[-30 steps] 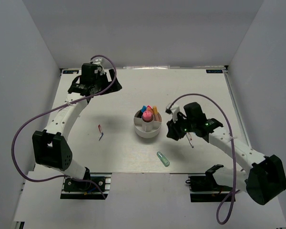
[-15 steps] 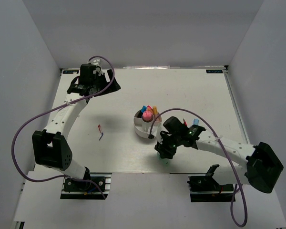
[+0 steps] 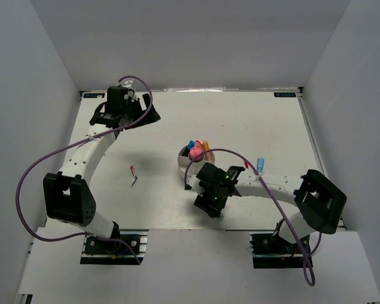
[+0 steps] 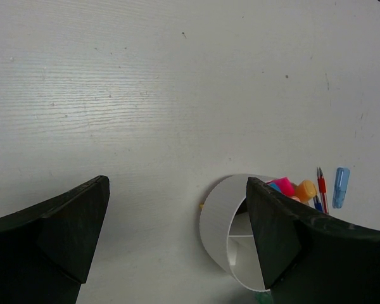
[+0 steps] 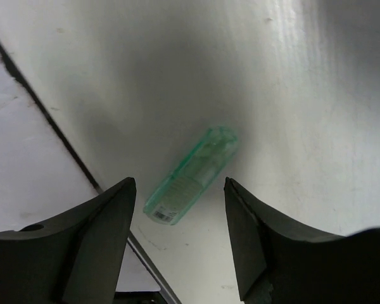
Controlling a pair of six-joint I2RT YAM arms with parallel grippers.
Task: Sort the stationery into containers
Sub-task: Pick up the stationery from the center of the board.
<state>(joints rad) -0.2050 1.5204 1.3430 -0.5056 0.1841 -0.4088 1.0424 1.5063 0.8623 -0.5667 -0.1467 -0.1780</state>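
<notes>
The mint-green highlighter (image 5: 190,176) lies flat on the table, close to the front edge. My right gripper (image 5: 180,185) hovers over it, open, one finger on each side and neither touching it. In the top view that gripper (image 3: 211,201) covers the highlighter, just in front of the white cup (image 3: 185,170). Pink (image 3: 194,154), orange (image 3: 206,147) and blue (image 3: 191,144) highlighters stand in the cup. My left gripper (image 3: 124,111) is open and empty at the far left, and the cup (image 4: 223,215) shows past its right finger.
A thin red and a blue pen (image 3: 133,175) lie left of the cup. A blue highlighter (image 3: 260,164) and a red pen (image 4: 321,188) lie to its right. The table's front edge (image 5: 63,130) runs just beside the mint highlighter.
My right arm has swung from the right of the cup to its front, down over the mint-green highlighter, with its jaws widening. The left arm has stayed put.
</notes>
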